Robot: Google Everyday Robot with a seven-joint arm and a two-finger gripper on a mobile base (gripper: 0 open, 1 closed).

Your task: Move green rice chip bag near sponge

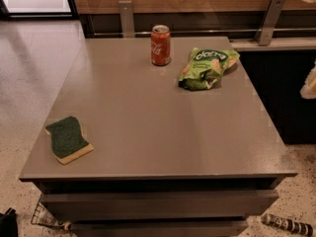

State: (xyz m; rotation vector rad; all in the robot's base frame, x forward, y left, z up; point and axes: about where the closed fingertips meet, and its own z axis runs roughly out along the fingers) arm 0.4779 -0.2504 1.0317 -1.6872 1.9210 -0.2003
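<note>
Lying crumpled near the far right corner of the grey tabletop (163,127), the green rice chip bag (207,68) rests on its side with the dark round logo and white lettering facing up. Nothing is holding it. A red soda can (160,45) stands upright just to the left of the bag, close to the far edge and not touching it. The sponge (68,139) sits at the near left corner, green scrub face up with the pale yellow foam showing along its near side. It is well apart from the bag, with a broad stretch of bare surface between them. The gripper (310,83) shows only as a pale sliver at the right edge of the view, off the tabletop and to the right of the bag. Too little of it is visible, so I cannot tell whether it is spread or pressed together. Behind the tabletop runs a wooden panel with two metal brackets (127,18). A striped object (286,224) lies on the speckled floor at the lower right.
</note>
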